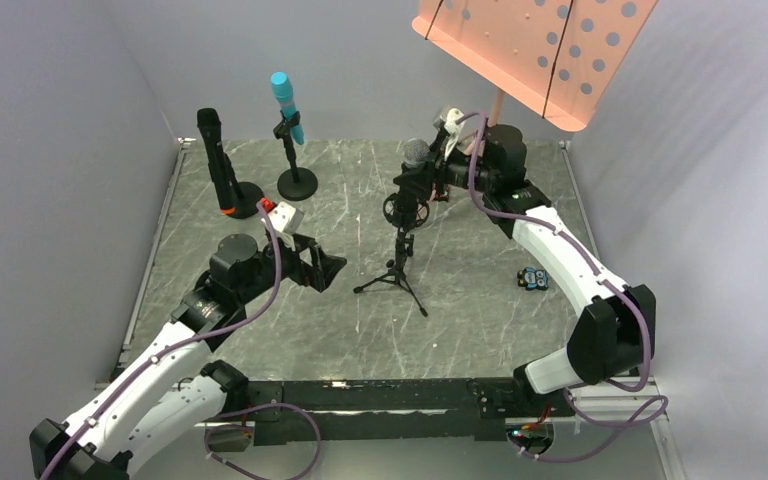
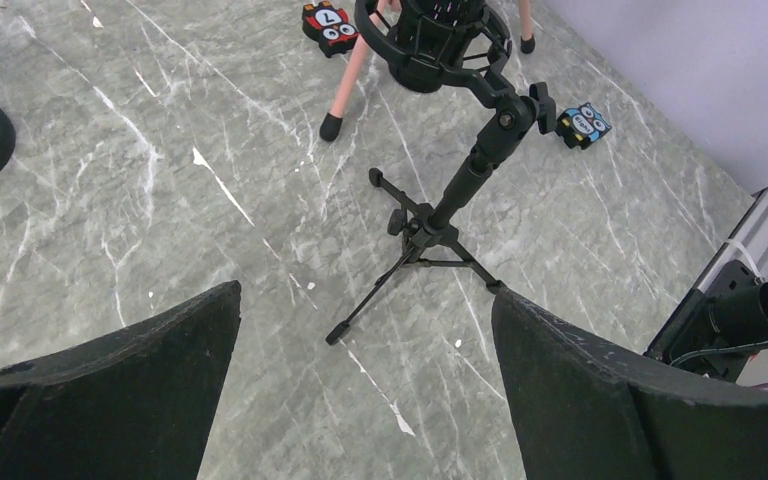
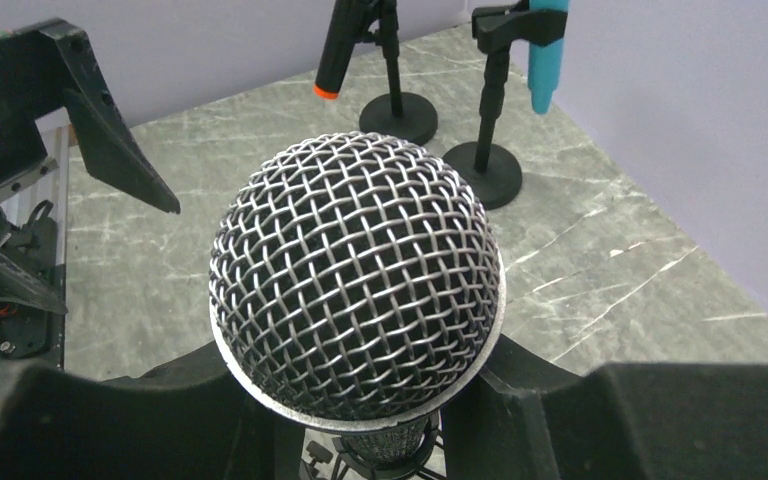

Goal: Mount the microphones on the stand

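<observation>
R arm outstretched, jaws on silver-mesh mic (image 3: 356,275) atop stand (image 1: 398,262).

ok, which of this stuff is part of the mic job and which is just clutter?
Job:
blue mic
orange-tipped black mic
mesh-head mic
tripod stand
round-base stands

Clutter:
pink music stand
red toy block
blue toy block
</observation>
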Robot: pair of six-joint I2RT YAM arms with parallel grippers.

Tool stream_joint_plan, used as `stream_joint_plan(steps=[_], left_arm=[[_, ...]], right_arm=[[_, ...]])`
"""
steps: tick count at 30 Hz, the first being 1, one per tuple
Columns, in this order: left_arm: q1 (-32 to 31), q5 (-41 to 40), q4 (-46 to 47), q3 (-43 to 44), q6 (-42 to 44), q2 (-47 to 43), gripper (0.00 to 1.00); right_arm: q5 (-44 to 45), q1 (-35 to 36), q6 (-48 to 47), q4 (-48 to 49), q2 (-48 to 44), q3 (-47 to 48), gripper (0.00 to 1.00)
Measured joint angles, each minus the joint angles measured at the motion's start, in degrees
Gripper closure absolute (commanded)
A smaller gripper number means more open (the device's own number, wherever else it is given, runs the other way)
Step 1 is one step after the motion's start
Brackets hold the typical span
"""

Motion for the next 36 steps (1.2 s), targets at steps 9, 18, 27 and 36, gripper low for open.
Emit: stream_joint_plan(steps=[9,18,27,36], left_arm=[[0.0,0.63,0.59,0.0,-0.81,0.11,0.01],[0.0,1.79,1.7,0.0,-1.36,1.84,0.01],[0.02,4.44,2.01,0.0,-2.6,2.73,0.01],[-0.07,10.01,3.52,0.04,-3.78,3.37,0.01]], right_arm=[[-0.63,-0.09,1.44,6.08,-0.07,-9.49,0.96],[-0.39,0.98,-2.14,4.74,1.36,-11.17,0.94],[-2.8,1.09,-3.3,-1.03,0.02,-10.58,0.09],[-10.12,-2.95,-5.18,-11.06,-5.29,-4.04,0.03]])
